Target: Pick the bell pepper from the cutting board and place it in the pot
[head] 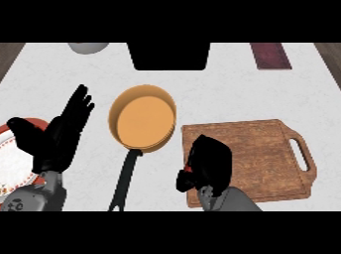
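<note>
The right hand [206, 163] sits over the left edge of the cutting board [265, 154], its fingers [210, 149] curled down and inward around something. A small red patch shows just under those fingers at about their left side, which is probably the bell pepper [190, 169]; most of it is hidden, so I judge it clamped in the fingers but cannot see the hold fully. The pepper has not left the board area, so the grasp looks about done while the carry and the drop remain.

The pot [142, 118], an orange pan with a long black handle, lies just left of the right fingers and has nothing in it. The left hand [56, 134] rests with fingers straight and apart, above a red-rimmed plate [5, 163] on the tabletop [225, 94]; the visible part of the plate holds nothing.
</note>
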You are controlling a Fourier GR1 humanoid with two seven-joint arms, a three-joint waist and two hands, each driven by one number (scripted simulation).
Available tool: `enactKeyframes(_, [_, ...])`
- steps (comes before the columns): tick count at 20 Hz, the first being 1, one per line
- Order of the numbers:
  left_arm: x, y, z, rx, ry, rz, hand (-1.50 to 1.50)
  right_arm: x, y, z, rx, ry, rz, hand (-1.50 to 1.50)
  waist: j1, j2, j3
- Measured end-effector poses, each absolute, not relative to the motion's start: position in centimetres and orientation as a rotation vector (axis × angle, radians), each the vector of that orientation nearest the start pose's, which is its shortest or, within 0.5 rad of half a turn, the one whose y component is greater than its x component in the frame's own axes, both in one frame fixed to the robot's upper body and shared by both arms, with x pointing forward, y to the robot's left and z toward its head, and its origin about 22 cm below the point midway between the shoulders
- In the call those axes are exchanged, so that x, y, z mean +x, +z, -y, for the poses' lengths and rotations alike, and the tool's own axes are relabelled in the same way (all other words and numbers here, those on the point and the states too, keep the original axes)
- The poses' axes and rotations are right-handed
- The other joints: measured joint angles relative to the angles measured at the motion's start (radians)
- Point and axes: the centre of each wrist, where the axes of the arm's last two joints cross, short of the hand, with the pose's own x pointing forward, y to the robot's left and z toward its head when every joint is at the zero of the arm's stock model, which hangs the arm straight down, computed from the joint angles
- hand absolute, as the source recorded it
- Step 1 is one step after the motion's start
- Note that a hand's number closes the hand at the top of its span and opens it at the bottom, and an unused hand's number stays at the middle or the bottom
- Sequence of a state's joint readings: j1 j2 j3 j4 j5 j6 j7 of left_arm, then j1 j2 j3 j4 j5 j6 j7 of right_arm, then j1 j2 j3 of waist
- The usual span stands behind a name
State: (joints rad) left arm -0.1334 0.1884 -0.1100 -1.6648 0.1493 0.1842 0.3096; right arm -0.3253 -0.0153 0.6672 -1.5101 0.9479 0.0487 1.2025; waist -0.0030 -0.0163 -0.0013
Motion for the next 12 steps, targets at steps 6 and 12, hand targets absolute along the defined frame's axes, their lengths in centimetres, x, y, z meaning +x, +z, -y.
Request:
enactKeyframes(6, [26.5, 5.6, -23.2, 0.039, 0.006, 1.449, 0.0, 22.0, 7.4, 4.8, -1.079, 0.791, 1.053, 1.5, -0.026, -0.008, -0.003])
enactKeyframes(12, [26.4, 5.6, -23.5, 0.044, 0.011, 1.444, 0.0, 19.3, 11.8, 4.6, -1.166, 0.702, 1.279, 1.5, -0.027, -0.01, -0.004])
